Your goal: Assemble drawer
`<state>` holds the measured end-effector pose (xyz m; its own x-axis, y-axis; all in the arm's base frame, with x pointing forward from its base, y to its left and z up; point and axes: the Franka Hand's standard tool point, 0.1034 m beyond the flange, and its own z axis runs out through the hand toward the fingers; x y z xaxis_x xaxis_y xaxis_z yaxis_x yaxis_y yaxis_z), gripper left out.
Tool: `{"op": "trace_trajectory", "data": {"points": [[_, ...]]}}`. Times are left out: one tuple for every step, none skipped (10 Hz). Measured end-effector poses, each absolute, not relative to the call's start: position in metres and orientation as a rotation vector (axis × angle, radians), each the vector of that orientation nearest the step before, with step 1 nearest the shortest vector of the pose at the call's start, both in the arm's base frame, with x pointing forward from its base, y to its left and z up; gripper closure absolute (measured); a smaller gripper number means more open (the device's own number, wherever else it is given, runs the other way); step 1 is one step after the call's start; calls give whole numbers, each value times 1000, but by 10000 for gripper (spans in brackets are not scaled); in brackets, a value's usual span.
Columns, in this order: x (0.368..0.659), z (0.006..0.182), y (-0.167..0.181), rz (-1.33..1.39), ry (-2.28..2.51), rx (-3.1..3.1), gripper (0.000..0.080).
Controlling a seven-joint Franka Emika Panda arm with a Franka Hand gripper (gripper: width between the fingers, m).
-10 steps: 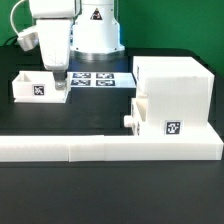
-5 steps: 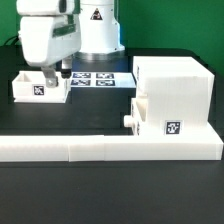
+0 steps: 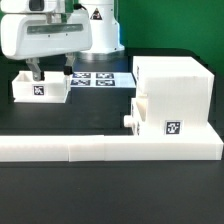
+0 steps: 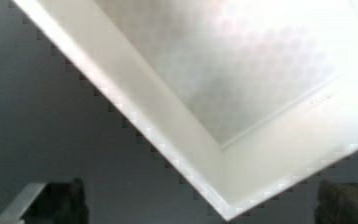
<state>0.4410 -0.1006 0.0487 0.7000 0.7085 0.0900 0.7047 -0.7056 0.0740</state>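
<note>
- Gripper (image 3: 48,72): white body on the arm at the exterior view's upper left. Its two dark fingers (image 3: 33,72) point down and stand wide apart, with nothing gripped. In the wrist view the gripper (image 4: 201,200) shows only as two dark fingertips at opposite edges of the frame.
- Loose tray (image 3: 40,88): small white open box on the table at the exterior view's left, directly beneath the gripper, with a square tag (image 3: 40,90) on its near wall. The wrist view shows one corner of this tray (image 4: 247,90) close up and blurred. Whether the fingertips touch its rim cannot be told.
- Housing (image 3: 175,85): tall white box at the exterior view's right, well apart from the loose tray, with a square tag (image 3: 172,128) low on the near face.
- Second tray (image 3: 140,115): seated low in the housing, its round knob (image 3: 128,120) facing the exterior view's left.
- L-shaped wall (image 3: 100,150): long, low and white, lying across the foreground with the housing against it.
- Marker board (image 3: 100,78): flat on the table between the loose tray and the housing, farther back.
- Table (image 3: 100,110): black surface.
</note>
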Motion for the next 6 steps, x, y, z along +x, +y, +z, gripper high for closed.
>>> {"op": "trace_trajectory", "data": {"points": [[441, 49, -101, 176, 1118, 2898, 151], [441, 49, -101, 179, 1007, 2945, 151], [438, 51, -101, 186, 809, 3012, 151], [432, 52, -101, 183, 647, 3059, 151], [427, 50, -99, 174, 466, 3104, 151], [426, 48, -97, 166, 298, 3137, 151]]}}
